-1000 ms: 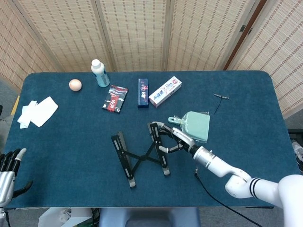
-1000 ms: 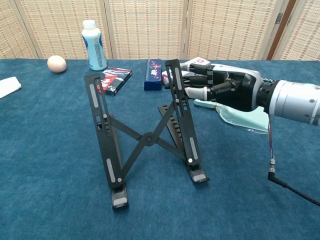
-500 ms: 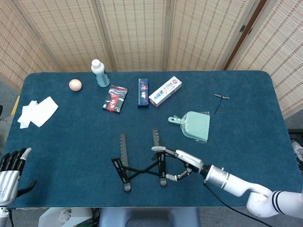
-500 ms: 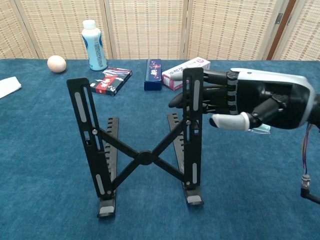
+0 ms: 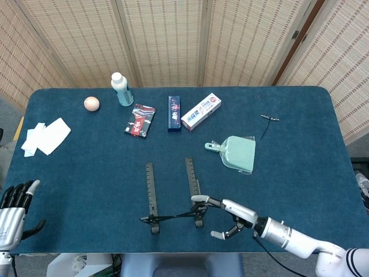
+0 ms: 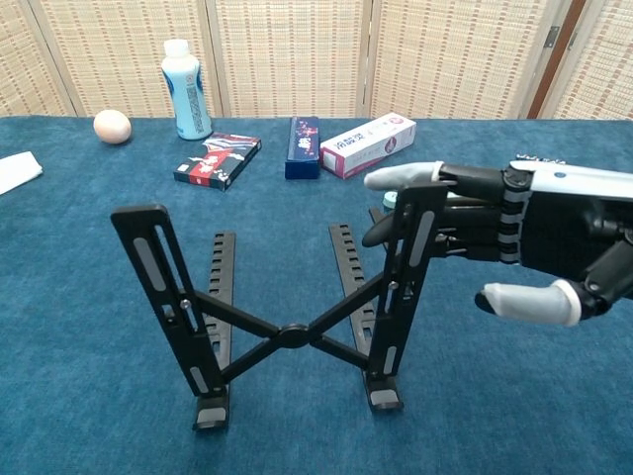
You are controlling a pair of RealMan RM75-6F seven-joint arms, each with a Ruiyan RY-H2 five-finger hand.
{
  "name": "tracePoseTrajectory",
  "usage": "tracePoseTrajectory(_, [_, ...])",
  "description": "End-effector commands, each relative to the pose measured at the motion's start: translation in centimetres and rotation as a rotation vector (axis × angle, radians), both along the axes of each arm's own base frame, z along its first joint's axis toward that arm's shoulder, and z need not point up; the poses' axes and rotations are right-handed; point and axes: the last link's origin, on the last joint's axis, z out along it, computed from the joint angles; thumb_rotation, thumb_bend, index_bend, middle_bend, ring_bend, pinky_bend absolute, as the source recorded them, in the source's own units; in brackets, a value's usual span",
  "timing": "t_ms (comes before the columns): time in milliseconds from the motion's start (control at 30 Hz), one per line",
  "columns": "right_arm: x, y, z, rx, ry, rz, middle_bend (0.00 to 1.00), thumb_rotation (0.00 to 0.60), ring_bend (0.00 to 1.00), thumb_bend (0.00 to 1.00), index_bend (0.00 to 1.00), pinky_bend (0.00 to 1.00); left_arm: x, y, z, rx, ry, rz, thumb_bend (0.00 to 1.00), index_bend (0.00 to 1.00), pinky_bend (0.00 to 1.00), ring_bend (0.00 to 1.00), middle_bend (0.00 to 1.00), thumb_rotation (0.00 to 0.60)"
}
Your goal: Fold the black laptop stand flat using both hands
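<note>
Scanning from the left: left hand [image 5: 12, 210] sits at the table's [image 5: 86, 173] near-left corner, about 9 o'clock from the stand, fingers spread, holding nothing, well apart from the work. It does not show in the chest view.

Stand [image 6: 287, 297] sits near the front edge, centre. It is not flat: both upper arms rise steeply off the base rails, X-brace spread wide between them. The base rails lie on the cloth, running toward 12 o'clock.

Right hand [image 6: 514, 242] is at 3 o'clock of the stand, fingers extended against the top of the right upper arm; thumb apart below, so I read it as pressing or hooking, not a full closed grip.

Judgement: early stage. Only one hand is engaged; the left upper arm is untouched. Remaining: bring the left hand in, collapse both arms down, close the brace.

Bottle [image 5: 121, 89], egg [image 5: 91, 103], boxes and dustpan [image 5: 236, 153] lie toward 12 o'clock, uninvolved.
</note>
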Motion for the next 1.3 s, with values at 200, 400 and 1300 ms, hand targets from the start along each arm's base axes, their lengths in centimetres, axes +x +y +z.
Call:
tracePoseTrajectory(200, [0.1, 0.2, 0.6, -0.039, -0.006, 0.011, 0.22, 0.6, 0.07, 0.24, 0.11, 0.14, -0.1, 0.1, 0.0, -0.003, 0.0, 0.001, 0.2, 0.01, 0.0, 0.05, 0.08, 0.6])
tracePoseTrajectory(400, [0.9, -1.0, 0.6, -0.103, -0.005, 0.031, 0.22, 0.6, 0.07, 0.24, 0.11, 0.14, 0.0, 0.2, -0.2, -0.008, -0.003, -0.004, 0.2, 0.01, 0.0, 0.05, 0.08, 0.6])
tracePoseTrajectory(1300, [-1.9, -0.2, -4.7, 0.267, -0.153, -0.272, 0.22, 0.6, 0.06, 0.24, 0.11, 0.13, 0.0, 0.4, -0.5, -0.037, -0.002, 0.001, 0.2, 0.01, 0.0, 0.05, 0.08, 0.6])
